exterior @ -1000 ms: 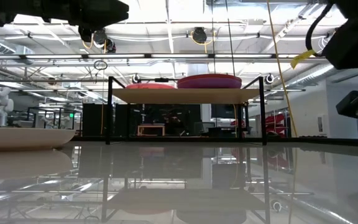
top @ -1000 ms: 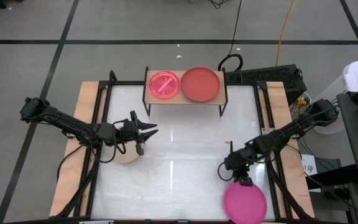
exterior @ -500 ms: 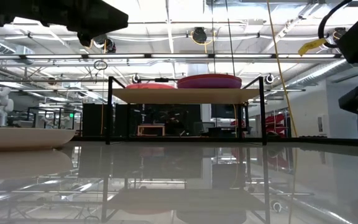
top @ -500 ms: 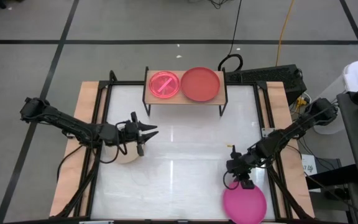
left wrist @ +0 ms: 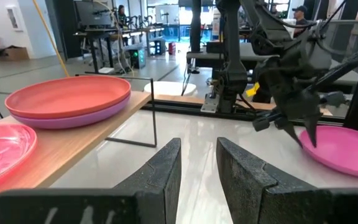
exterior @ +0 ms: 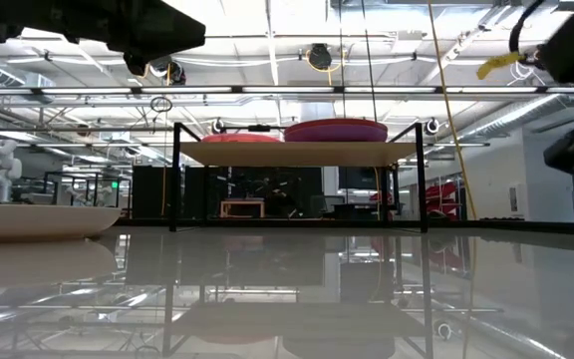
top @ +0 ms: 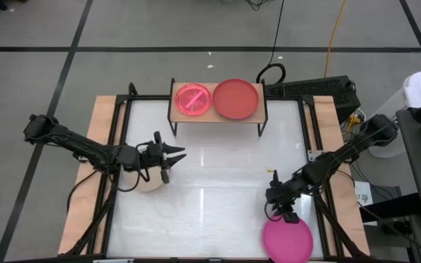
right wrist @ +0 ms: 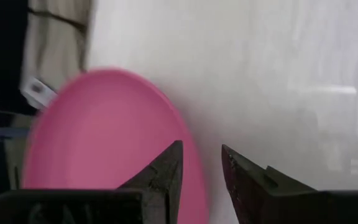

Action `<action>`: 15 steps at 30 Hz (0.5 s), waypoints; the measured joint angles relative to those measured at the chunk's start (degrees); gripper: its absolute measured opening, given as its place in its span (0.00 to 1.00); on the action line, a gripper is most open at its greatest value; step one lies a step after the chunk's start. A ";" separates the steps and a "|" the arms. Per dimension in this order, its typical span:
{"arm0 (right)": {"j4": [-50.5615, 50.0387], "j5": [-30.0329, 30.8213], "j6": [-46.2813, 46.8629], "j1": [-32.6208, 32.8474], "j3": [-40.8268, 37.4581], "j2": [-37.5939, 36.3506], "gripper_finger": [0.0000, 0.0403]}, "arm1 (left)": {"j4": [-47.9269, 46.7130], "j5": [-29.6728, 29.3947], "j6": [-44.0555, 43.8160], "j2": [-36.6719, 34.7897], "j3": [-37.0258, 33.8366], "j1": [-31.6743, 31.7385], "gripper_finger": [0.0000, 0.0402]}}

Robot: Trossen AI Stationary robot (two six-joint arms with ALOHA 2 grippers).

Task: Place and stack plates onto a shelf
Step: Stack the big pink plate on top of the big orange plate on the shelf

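Note:
The shelf (top: 218, 117) stands at the table's far edge. It carries a small pink plate (top: 193, 98) and a red plate (top: 235, 98); in the left wrist view the red plate (left wrist: 67, 96) lies on a purple plate (left wrist: 73, 117). A magenta plate (top: 289, 241) lies flat at the near right corner. My right gripper (top: 283, 215) is open, fingers pointing down over the magenta plate's (right wrist: 104, 137) far rim. My left gripper (top: 170, 161) is open and hovers over the table's left part, beside a beige plate (top: 148, 184) lying flat.
Bare white tabletop lies between the shelf and both grippers. Wooden strips and black rails (top: 115, 131) run along the left and right sides. The shelf's thin black legs (exterior: 175, 179) stand on the table. Cables and equipment sit beyond the far right corner.
My right gripper has barely moved and is still over the magenta plate's far rim. The plates have kept their places.

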 joint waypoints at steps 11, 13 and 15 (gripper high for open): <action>-0.43 -1.21 1.07 1.65 0.00 0.49 0.29 | -0.31 -0.02 -0.63 0.00 0.02 0.00 0.26; 0.35 -1.20 1.70 2.06 0.00 1.52 0.31 | -0.34 -0.02 -0.66 0.00 0.02 0.00 0.26; 0.19 -1.20 2.14 2.47 0.00 2.88 0.32 | -0.39 -0.02 -0.66 0.00 0.02 0.00 0.26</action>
